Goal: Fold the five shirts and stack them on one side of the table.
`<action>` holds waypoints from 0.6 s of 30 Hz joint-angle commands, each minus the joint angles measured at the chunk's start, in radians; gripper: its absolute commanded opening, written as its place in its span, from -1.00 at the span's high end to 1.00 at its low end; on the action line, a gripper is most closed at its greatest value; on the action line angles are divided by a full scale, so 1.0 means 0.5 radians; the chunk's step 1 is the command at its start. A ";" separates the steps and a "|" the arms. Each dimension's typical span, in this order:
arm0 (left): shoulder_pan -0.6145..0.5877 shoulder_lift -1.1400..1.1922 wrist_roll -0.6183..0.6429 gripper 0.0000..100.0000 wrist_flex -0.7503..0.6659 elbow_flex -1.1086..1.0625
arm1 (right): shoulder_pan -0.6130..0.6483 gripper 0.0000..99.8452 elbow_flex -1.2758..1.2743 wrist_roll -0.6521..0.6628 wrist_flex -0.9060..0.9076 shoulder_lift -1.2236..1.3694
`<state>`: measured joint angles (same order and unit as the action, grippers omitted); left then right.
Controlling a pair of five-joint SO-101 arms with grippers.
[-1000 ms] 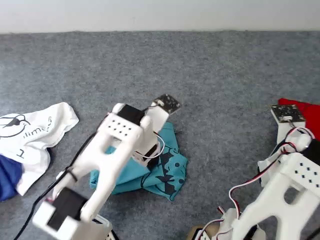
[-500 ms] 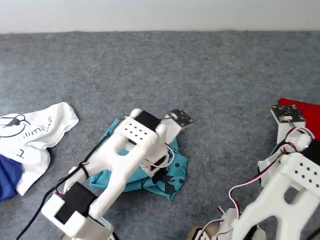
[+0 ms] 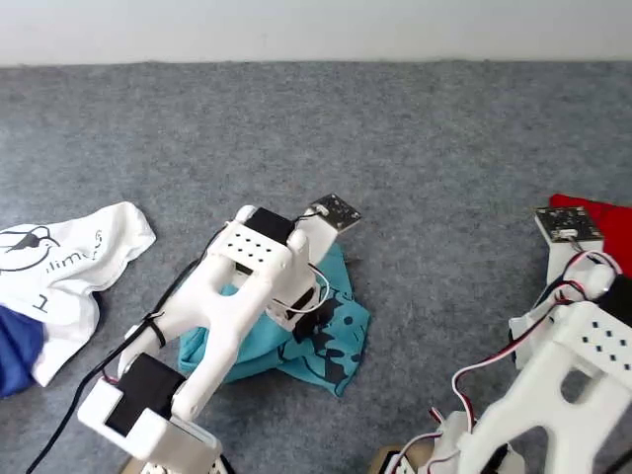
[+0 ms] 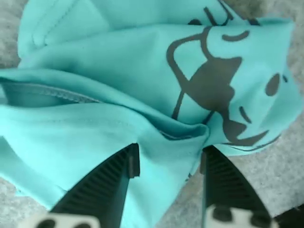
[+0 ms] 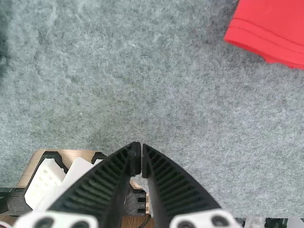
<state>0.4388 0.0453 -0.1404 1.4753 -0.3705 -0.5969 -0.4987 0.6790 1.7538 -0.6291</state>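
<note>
Folding the teal shirt (image 4: 142,95) seems in hand: the left jaws, spread astride its ridge, must next pinch it, while the right jaws sit closed, empty.

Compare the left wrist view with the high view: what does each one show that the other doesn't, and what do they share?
Left wrist view: the left gripper, jaws open astride a raised fold of the teal shirt, with a stitched seam visible. High view: a white shirt lying partly over a blue shirt at one edge, and a red shirt at the other. Shared: the crumpled teal shirt on the grey table.
</note>
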 commanded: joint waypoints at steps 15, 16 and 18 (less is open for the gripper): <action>-0.129 -0.015 -0.132 0.58 0.049 0.161 | 0.014 0.98 0.000 0.003 0.078 -0.029; -0.160 -0.015 -0.135 0.58 0.043 0.164 | 0.014 0.98 0.000 0.003 0.078 -0.029; -0.203 -0.015 -0.135 0.58 0.034 0.170 | 0.014 0.98 0.000 0.003 0.078 -0.029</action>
<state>0.3713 0.0453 -0.1972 1.5044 -0.3307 -0.5969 -0.4987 0.6790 1.7538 -0.6291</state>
